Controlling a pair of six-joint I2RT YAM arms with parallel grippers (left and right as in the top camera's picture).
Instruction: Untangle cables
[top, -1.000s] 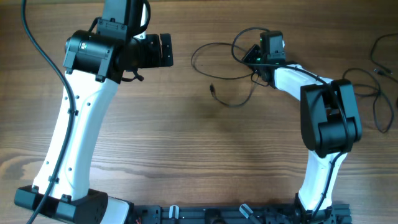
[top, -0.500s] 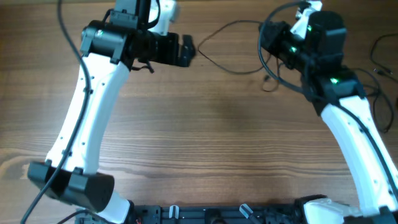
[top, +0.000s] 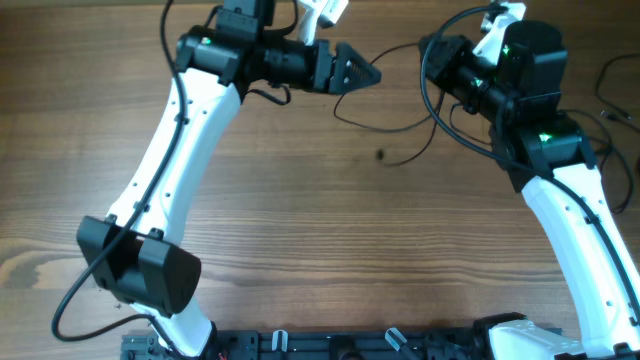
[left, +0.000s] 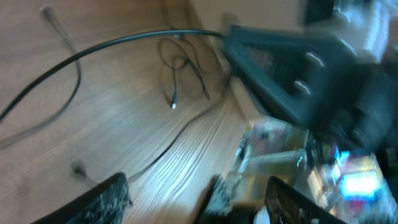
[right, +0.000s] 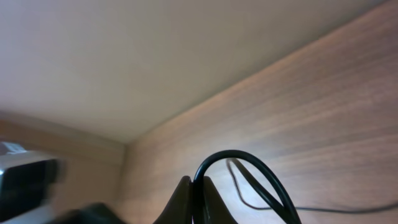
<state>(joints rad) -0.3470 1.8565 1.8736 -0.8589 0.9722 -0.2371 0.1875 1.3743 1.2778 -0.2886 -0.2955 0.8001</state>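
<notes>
Toward the far edge of the brown wood-grain tabletop (top: 330, 240) I have both arms reaching in. On my right wrist feed, the right gripper (right: 192, 190) has its fingers pressed together on a thin black cable (right: 233, 154), which arches up out of the fingertips in a tight loop. From overhead, that cable drops away from the gripper and trails in a loose open curve over the wood between the two arms. It ends in a small dark plug end (top: 380, 154) that hangs above the surface. The left gripper (top: 366, 72) points toward the right one, just beside the cable's curve. On my left wrist feed its fingers stand apart with nothing between them, though that view is blurred. A second thin dark cable (top: 607, 113) lies in slack loops at the right edge of the tabletop, on the outer side of the right arm and well apart from the first.
</notes>
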